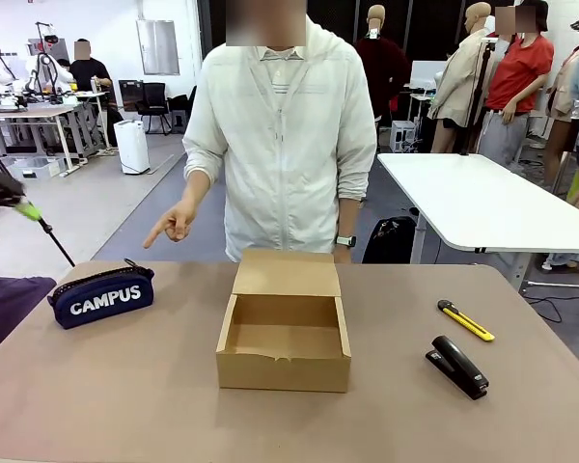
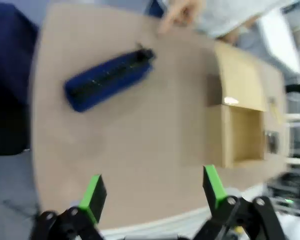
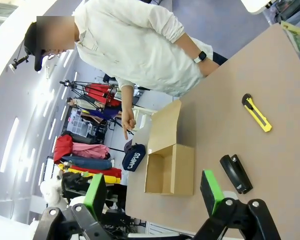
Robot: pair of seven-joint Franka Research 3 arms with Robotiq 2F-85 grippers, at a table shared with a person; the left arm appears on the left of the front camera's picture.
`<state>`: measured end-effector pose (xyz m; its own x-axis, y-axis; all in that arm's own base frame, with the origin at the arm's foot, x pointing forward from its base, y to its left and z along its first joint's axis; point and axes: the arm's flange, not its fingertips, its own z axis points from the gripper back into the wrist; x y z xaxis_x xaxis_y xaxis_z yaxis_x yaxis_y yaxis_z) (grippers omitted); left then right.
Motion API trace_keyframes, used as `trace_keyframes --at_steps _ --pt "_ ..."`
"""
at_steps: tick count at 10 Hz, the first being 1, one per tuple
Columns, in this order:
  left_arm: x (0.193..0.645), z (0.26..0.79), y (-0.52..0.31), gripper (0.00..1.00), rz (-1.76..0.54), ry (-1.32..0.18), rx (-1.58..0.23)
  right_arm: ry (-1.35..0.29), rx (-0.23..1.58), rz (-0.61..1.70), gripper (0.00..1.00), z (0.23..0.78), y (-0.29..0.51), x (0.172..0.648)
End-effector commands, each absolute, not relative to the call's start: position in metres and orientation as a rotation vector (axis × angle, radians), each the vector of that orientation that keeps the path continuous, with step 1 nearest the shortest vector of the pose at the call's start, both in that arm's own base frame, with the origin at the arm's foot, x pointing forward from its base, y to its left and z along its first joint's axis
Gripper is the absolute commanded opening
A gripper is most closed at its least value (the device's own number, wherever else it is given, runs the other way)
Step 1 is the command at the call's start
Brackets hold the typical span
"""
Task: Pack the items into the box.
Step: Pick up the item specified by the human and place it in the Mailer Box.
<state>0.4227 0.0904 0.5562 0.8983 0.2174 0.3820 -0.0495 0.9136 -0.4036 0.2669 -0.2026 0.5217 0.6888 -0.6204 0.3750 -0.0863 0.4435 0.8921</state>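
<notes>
Left wrist view: left gripper (image 2: 152,185) spread, empty; pouch (image 2: 107,80) ahead, unpacked. Right gripper (image 3: 153,187) spread; knife (image 3: 256,114) ahead, unpacked; box (image 3: 182,170) empty.

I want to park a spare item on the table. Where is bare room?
Bare table lies between the CAMPUS pouch and the cardboard box, along the near edge before the box, and between box and utility knife. Tightest by the knife and stapler, lying close together.
</notes>
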Motion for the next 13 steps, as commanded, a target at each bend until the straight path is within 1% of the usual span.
trace_keyframes --at_steps 1,2,3,4,6,7,8,10,12,13 --pt "0.471 0.548 0.074 1.00 0.096 -0.294 -0.076 -0.804 1.093 -0.354 1.00 0.522 -0.203 0.271" --pt "0.487 0.537 0.057 1.00 0.079 -0.294 0.061 -0.804 1.093 -0.354 1.00 0.522 -0.203 0.271" --pt "0.500 0.531 0.048 1.00 0.098 -0.316 0.057 -0.804 1.093 -0.354 1.00 0.522 -0.203 0.271" --pt "0.479 0.537 0.052 1.00 0.088 -0.374 -0.094 -0.804 1.093 -0.354 1.00 0.522 -0.203 0.271" --pt "0.479 0.537 0.052 1.00 0.088 -0.374 -0.094 -0.804 1.093 -0.354 1.00 0.522 -0.203 0.271" --pt "0.496 0.527 0.045 1.00 0.089 -0.352 -0.018 -0.804 1.093 -0.354 1.00 0.522 -0.203 0.271" --pt "0.532 0.520 0.046 1.00 0.071 -0.219 0.006 -0.804 1.093 -0.354 1.00 0.522 -0.203 0.271" --pt "0.595 0.501 0.042 1.00 0.087 -0.092 0.010 -0.804 1.093 -0.354 1.00 0.522 -0.203 0.271" --pt "0.627 0.480 0.036 1.00 0.072 0.023 -0.015 -0.804 1.093 -0.354 1.00 0.522 -0.203 0.271" --pt "0.635 0.471 0.036 1.00 0.056 0.060 -0.012 -0.804 1.093 -0.354 1.00 0.522 -0.203 0.271"
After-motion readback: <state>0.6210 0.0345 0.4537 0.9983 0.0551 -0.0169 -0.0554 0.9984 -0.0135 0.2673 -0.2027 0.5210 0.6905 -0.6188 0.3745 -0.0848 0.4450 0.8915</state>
